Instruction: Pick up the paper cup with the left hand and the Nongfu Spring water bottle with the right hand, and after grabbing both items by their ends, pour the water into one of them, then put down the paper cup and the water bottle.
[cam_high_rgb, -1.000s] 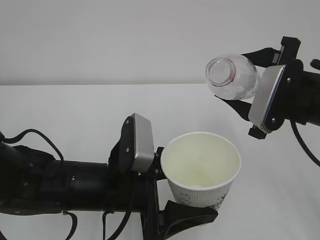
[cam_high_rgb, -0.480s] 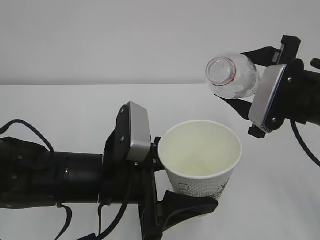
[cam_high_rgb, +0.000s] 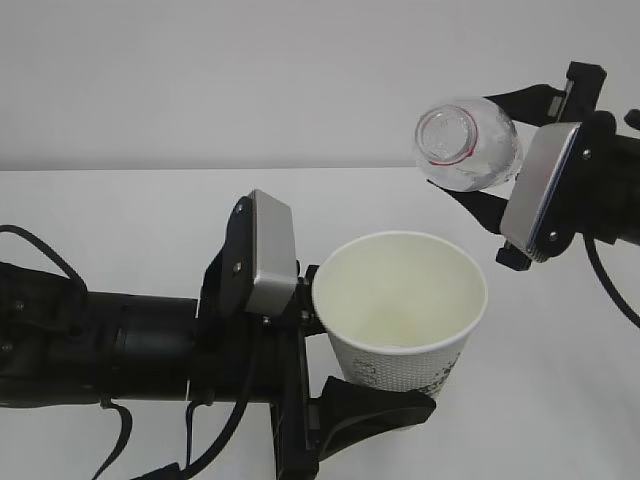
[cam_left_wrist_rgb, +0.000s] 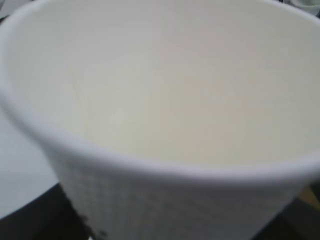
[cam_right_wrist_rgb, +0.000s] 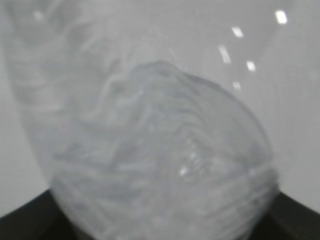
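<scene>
My left gripper (cam_high_rgb: 372, 358) is shut on the white paper cup (cam_high_rgb: 400, 320), which it holds upright at the middle of the exterior view. One black finger lies under the cup's side and the other is hidden behind it. The cup (cam_left_wrist_rgb: 165, 90) fills the left wrist view, and its inside looks pale. The clear, uncapped Nongfu Spring water bottle (cam_high_rgb: 470, 145) hangs up and to the right of the cup. It lies tipped over, with its red-ringed mouth towards the camera, and my right gripper (cam_high_rgb: 468, 150) is shut on it. The bottle (cam_right_wrist_rgb: 160, 150) fills the right wrist view. No stream of water shows.
A white table (cam_high_rgb: 120, 210) runs back to a pale wall. Black cables (cam_high_rgb: 40, 260) loop off the left arm at the lower left. The right arm's grey block (cam_high_rgb: 540, 190) sits just right of the bottle.
The left arm has lifted the cup a little. The bottle has risen slightly with the right gripper.
</scene>
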